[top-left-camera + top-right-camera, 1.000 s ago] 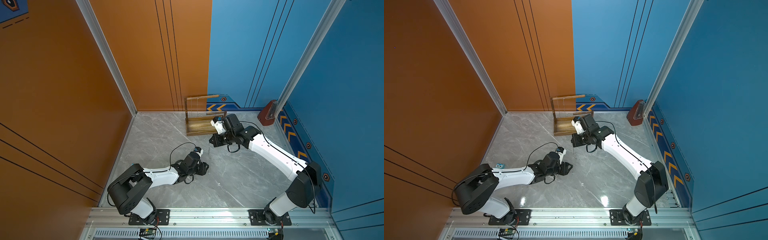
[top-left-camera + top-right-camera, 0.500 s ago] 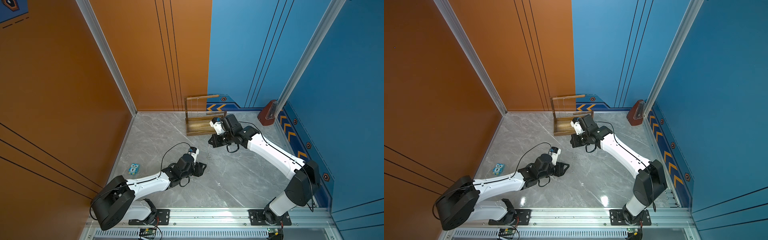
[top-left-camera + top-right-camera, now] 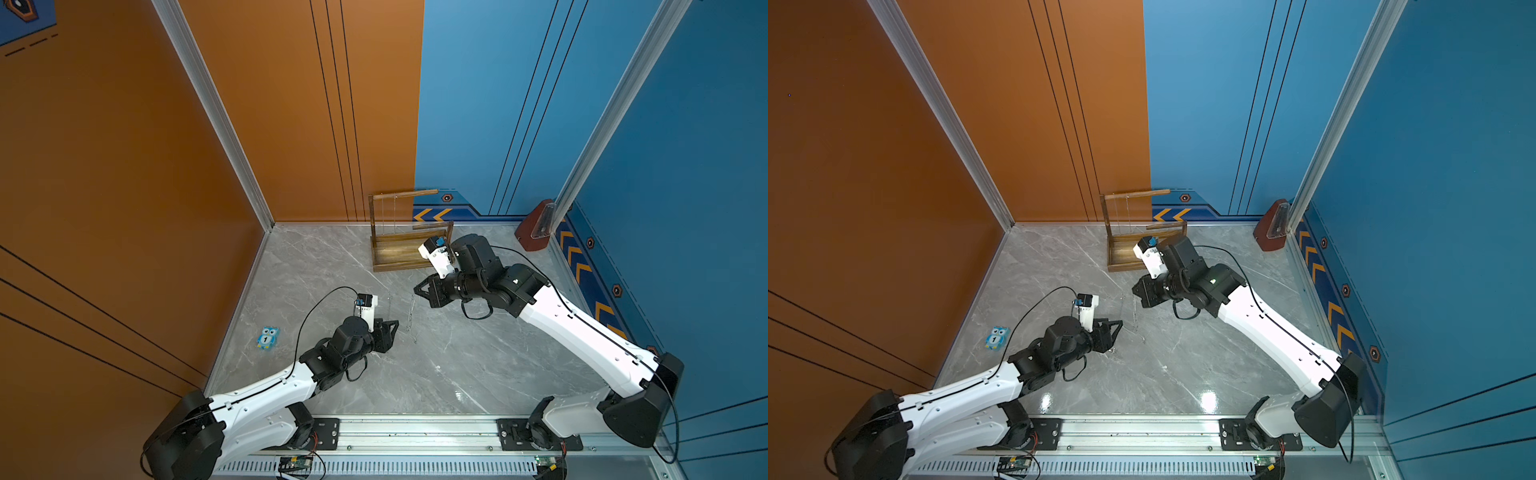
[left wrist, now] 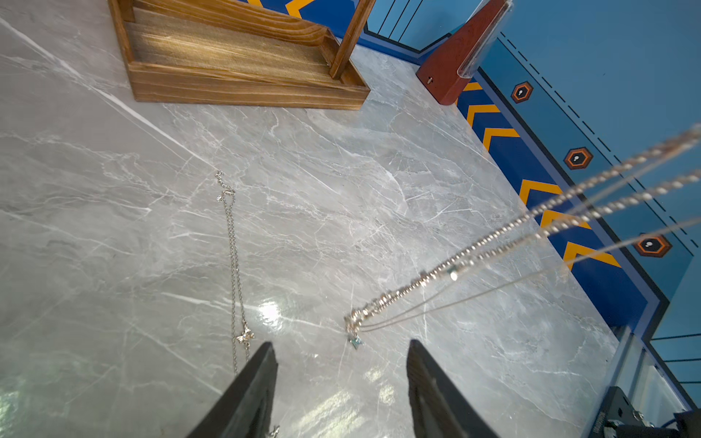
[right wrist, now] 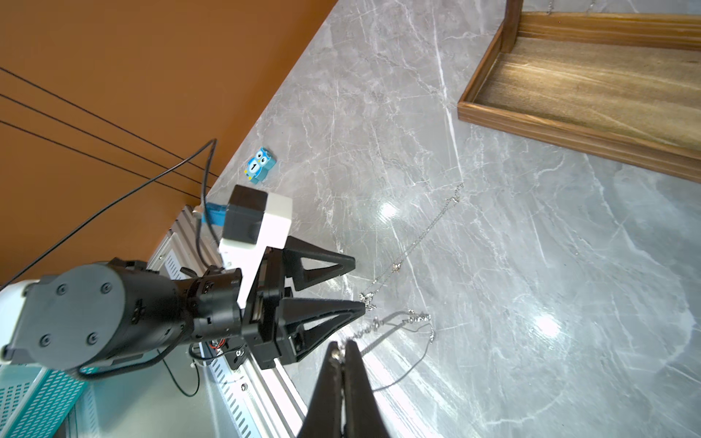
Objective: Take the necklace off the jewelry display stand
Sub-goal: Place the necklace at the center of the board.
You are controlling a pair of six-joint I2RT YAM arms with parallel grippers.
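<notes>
— Left gripper (image 4: 340,343) has lifted and drawn back to the left; it gapes, empty, near the necklace (image 4: 425,278).
— I see my right gripper (image 5: 343,347) clenched on that chain, clear of the stand (image 3: 399,266), pendant (image 4: 356,343) on floor (image 4: 113,227).

I count two robot arms, the left arm (image 3: 266,390) and the right arm (image 3: 582,332), so two pincers: left pincer (image 4: 340,344), right pincer (image 5: 342,347). There is one jewelry display stand (image 3: 395,264), one blue owl tile (image 3: 267,336) and one reddish-brown wedge (image 3: 534,226). As for necklaces, one flat necklace (image 4: 235,265) lies on the worktop (image 3: 457,365). There is also a dangling chain bunch (image 4: 451,270) and thin chains (image 3: 394,216) on the stand, and I can't count the strands of either.
</notes>
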